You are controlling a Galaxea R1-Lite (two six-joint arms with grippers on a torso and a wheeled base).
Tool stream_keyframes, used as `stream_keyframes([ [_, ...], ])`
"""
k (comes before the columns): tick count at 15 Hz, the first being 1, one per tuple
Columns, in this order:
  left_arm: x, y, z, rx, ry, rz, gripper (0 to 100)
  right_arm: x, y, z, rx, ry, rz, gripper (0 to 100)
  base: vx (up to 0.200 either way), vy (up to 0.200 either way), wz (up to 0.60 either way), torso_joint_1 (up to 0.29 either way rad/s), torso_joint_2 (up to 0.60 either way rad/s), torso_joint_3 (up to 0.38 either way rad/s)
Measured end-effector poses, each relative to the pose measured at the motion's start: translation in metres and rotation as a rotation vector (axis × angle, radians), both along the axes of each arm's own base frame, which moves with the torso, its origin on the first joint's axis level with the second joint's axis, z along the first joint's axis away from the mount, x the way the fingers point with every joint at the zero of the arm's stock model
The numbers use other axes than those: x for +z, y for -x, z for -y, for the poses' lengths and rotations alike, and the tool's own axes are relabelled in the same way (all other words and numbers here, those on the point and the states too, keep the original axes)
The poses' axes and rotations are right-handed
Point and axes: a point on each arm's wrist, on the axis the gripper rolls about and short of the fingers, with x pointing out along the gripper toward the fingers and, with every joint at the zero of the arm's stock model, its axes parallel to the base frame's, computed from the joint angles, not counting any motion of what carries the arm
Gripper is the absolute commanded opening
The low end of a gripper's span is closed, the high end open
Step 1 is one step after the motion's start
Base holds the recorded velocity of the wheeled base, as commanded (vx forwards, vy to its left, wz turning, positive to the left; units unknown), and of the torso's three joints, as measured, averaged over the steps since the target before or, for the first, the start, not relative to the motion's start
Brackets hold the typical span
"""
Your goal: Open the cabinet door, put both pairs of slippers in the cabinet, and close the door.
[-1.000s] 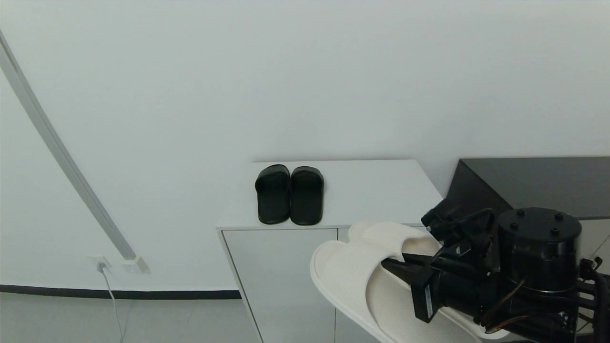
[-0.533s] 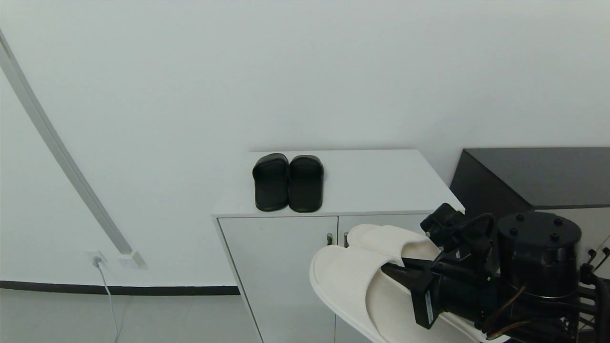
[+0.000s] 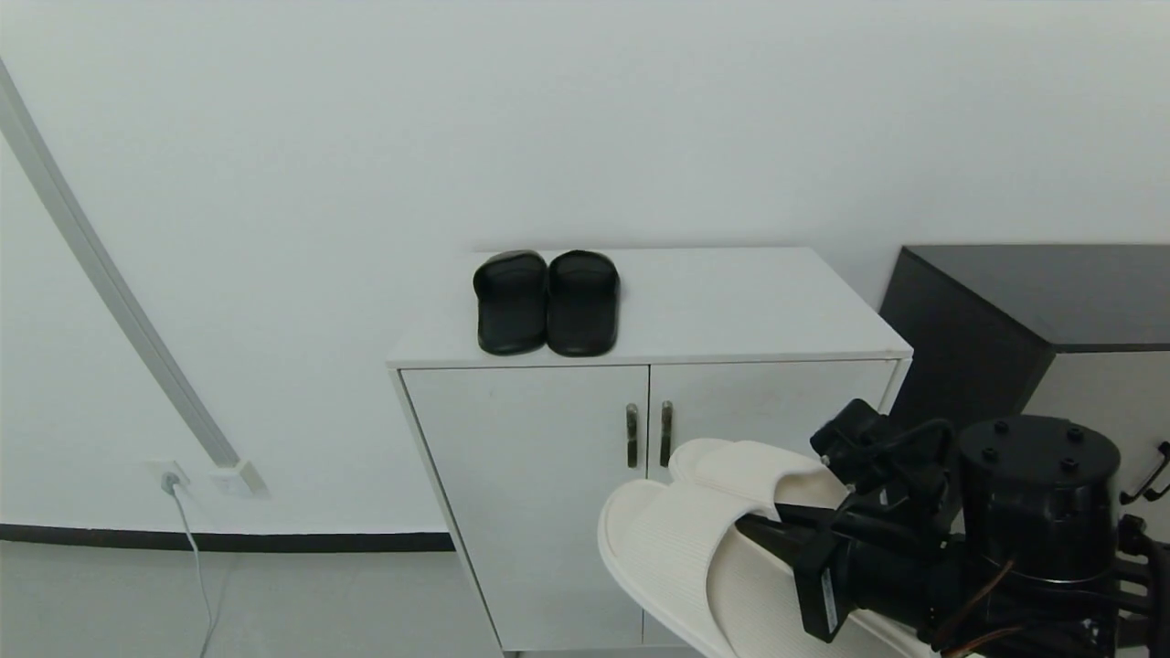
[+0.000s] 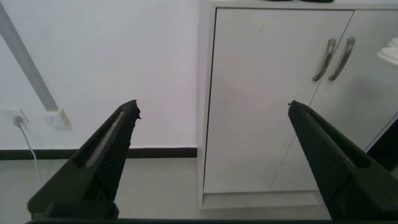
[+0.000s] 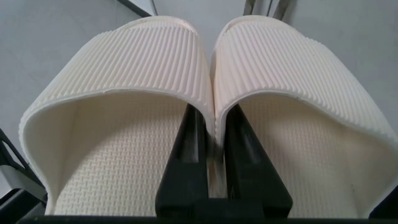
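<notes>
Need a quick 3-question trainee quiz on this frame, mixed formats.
1. True or false: the cabinet is open.
2. Where are the black slippers? A) on the floor B) on top of the cabinet C) inside the cabinet
3. Fill in: the right gripper is shut on the ____ slippers.

Key
1. False: it is shut.
2. B
3. white: it holds the white slippers in front of the cabinet.
</notes>
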Motion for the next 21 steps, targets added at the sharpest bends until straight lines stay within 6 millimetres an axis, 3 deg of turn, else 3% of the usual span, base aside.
stream_keyframes([
  [12,0.0000,0.0000,0.0000,-0.002,-0.003,0.000,100,-0.0010,0.0028,-0.0008,0.011,0.003,-0.003,0,0.000,0.000,0.00,-0.166,0.49,0.325],
  [21,-0.0001,0.0000,0.0001,-0.003,-0.009,-0.001,100,-0.0061,0.0040,-0.0025,0.021,0.018,-0.018,0,0.000,0.000,0.00,-0.064,0.45,0.381],
])
